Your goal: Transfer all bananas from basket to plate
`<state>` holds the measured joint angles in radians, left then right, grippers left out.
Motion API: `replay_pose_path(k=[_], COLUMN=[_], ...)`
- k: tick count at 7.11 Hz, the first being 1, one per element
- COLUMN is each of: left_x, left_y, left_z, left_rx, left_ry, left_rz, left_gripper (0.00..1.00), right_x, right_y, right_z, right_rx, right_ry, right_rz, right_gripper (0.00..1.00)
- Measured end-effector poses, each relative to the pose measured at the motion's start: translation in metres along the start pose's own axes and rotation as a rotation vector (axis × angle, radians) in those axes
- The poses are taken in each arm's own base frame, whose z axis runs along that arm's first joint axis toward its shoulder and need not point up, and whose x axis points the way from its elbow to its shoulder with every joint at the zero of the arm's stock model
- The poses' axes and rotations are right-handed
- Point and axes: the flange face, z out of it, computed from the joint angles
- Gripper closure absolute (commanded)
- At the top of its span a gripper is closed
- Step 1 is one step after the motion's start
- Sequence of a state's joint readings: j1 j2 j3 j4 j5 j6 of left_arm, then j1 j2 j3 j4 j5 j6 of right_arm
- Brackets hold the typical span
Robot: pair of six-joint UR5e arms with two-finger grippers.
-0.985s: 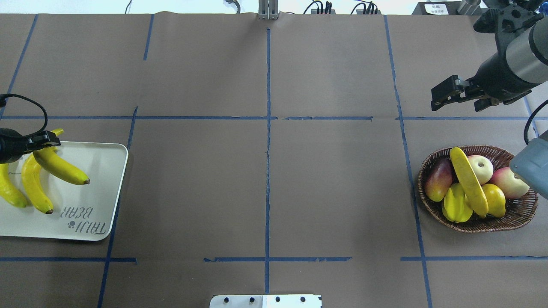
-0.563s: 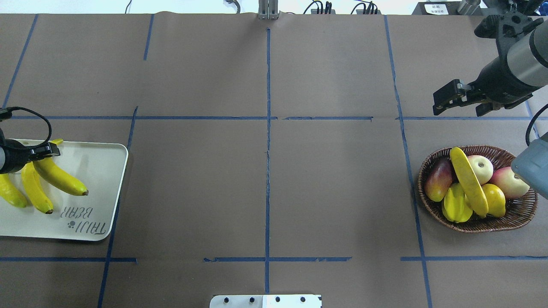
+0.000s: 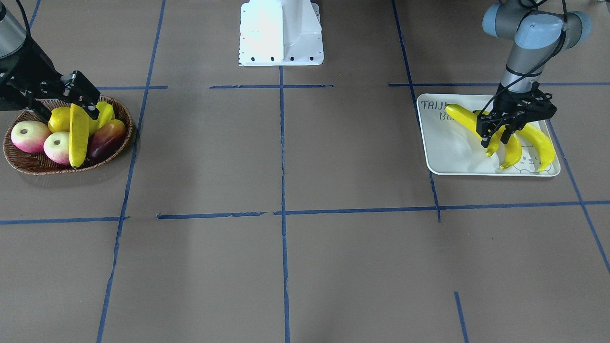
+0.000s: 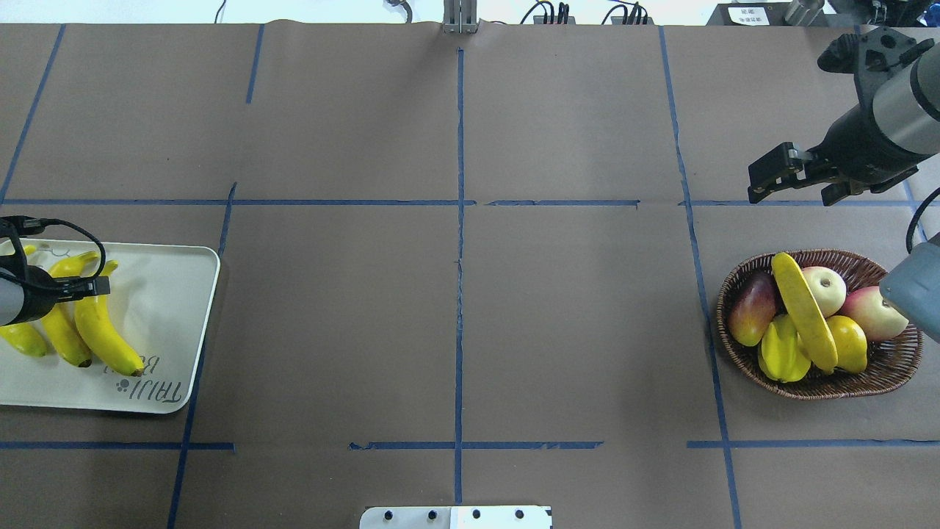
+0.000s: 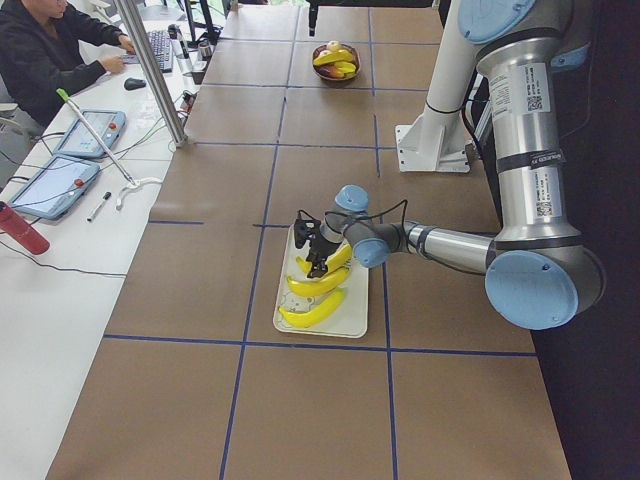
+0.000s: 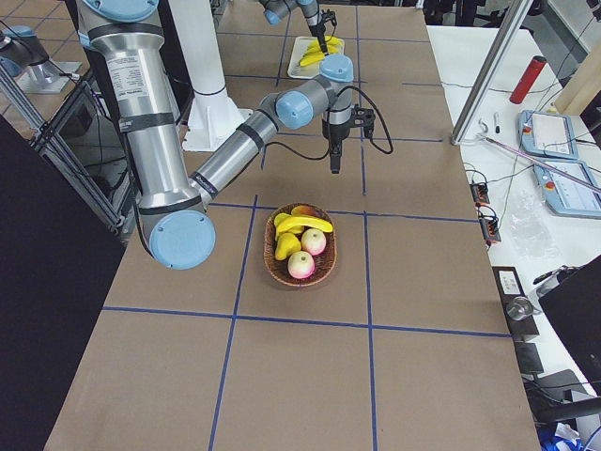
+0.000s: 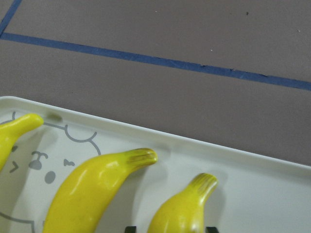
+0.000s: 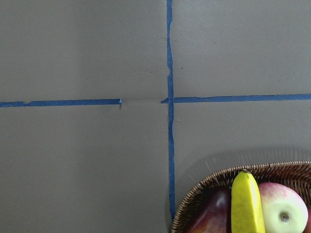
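Three bananas are on the plate (image 4: 172, 294), a pale tray at the table's left end. My left gripper (image 4: 89, 288) is opening around the stem end of the rightmost banana (image 4: 109, 336), which lies low beside the other two (image 4: 62, 334). In the left wrist view that banana (image 7: 182, 211) sits between my fingertips. One banana (image 4: 804, 312) lies across the other fruit in the wicker basket (image 4: 808, 389) at the right end. My right gripper (image 4: 789, 195) hangs open and empty above the table just beyond the basket's far rim. In the right wrist view the banana (image 8: 247, 204) and the basket (image 8: 204, 194) show at the bottom right.
In the basket with the banana are a mango (image 4: 753, 308), a starfruit (image 4: 782, 356), a lemon (image 4: 848, 342) and two apples (image 4: 826, 286). The white robot base (image 3: 281, 33) stands at the table's near middle edge. A person (image 5: 50, 50) sits at a side desk.
My left gripper has come down and toward the robot with its banana, which has swung steeper and now lies beside the other two. My right gripper has drifted slightly toward the basket.
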<state>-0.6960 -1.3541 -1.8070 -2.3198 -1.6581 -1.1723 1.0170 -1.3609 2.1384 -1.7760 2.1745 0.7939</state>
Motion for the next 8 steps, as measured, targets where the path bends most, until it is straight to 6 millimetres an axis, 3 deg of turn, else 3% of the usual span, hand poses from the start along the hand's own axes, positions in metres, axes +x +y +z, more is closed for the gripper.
replay_pose_path(k=[2,4,6,8], left_x=[0.007,0.005,0.041,0.068], left_y=[-0.005,-0.034,-0.061,-0.075], left_z=[-0.02,-0.051,-0.091,-0.108], left_rx=[-0.076,-0.183,-0.234,-0.244], left_ry=[0.066,0.149,0.169,0.162], left_rz=[0.025,-0.045,-0.082,-0.093], left_gripper=[0.0,0.0,0.0,0.0], right_x=[0.021,0.055,0.087,0.095], right_y=[0.004,0.013,0.023,0.017], right_z=[0.012,0.025,0.048,0.084], right_rx=[-0.025,-0.063,-0.119,-0.164], right_ry=[0.027,0.058,0.099,0.122], right_rz=[-0.048,-0.09,-0.091,-0.094], right_gripper=[0.0,0.0,0.0,0.0])
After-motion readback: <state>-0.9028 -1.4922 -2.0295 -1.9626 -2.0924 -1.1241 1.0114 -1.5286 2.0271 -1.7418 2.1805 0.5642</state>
